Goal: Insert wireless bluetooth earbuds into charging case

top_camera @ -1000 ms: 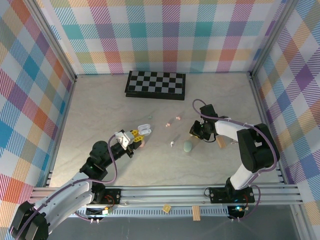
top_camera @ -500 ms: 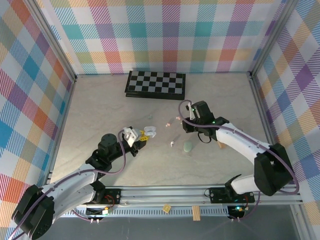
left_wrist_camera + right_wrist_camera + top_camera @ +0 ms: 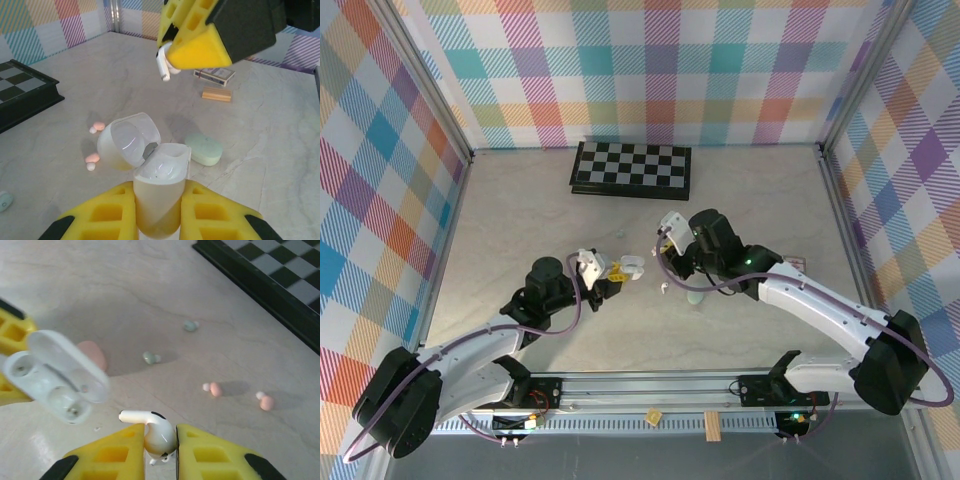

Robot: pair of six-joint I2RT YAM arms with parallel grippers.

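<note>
Two grippers, both clamped. My left gripper (image 3: 159, 202) is squeezed on the base of the white charging case (image 3: 159, 172). It holds the case up off the table (image 3: 270, 150), lid (image 3: 128, 142) flipped back, two sockets facing my right wrist camera.

My right gripper (image 3: 160, 437) is pinched on one white earbud (image 3: 154, 430). Yellow fingers (image 3: 112, 452) sit either side of its head, stem poking out of the grip. That earbud hangs above the white charging case and a bit past it, not touching it.

The other earbuds lie loose on the table. Pink case (image 3: 92, 354) sits right behind the white charging case in my right wrist view, mostly covered by it. Two pale green earbuds (image 3: 150, 358) lie just past the white charging case, apart from each other, the second one (image 3: 190, 326) further out. Two pink earbuds (image 3: 215, 389) lie a little farther from the white charging case, near each other, not touching.

Pale green case (image 3: 204, 148) lies flat and closed on the table, beyond the white charging case and near it. Further from the white charging case is a wooden block (image 3: 216, 93), then a small card box (image 3: 214, 75) just behind the block. Off to one side of the white charging case is the chessboard (image 3: 630, 168), lying flat.
</note>
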